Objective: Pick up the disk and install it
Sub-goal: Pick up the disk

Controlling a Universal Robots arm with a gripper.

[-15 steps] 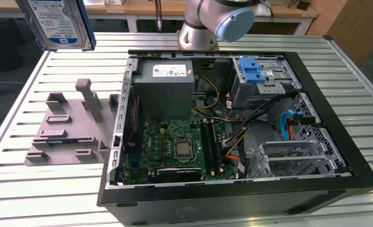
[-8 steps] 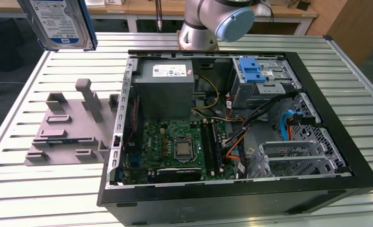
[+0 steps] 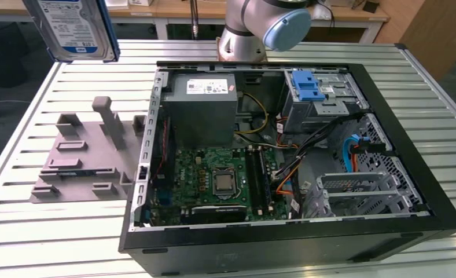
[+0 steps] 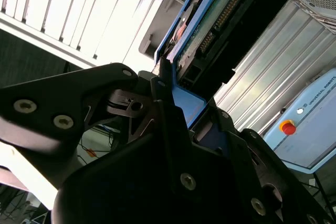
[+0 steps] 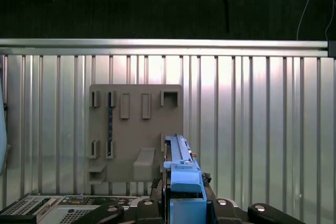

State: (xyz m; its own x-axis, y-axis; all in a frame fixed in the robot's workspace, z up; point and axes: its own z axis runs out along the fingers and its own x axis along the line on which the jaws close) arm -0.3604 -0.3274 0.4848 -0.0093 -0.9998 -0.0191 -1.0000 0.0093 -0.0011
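The disk (image 3: pixel 72 29) hangs high above the back corner of the table on the exterior view's left, its blue-and-white label facing the camera and a blue rail along its side. In both wrist views my gripper (image 4: pixel 173 80) is shut on the disk (image 4: pixel 210 19), its black fingers (image 4: pixel 163 98) pressing on the blue rails. In the first wrist view the disk (image 5: pixel 181 163) shows edge-on, above the grey holder board (image 5: pixel 135 129) on the slatted table, with the gripper (image 5: pixel 184 203) clamped around it.
An open computer case (image 3: pixel 413 174) lies on the slatted table (image 3: pixel 27 231), holding a motherboard (image 3: pixel 216 176), a grey power supply box (image 3: pixel 205 110) and a silver cage with a blue latch (image 3: pixel 313 87). The grey holder board (image 3: pixel 85 156) lies beside it. The arm's base (image 3: pixel 259 29) stands behind.
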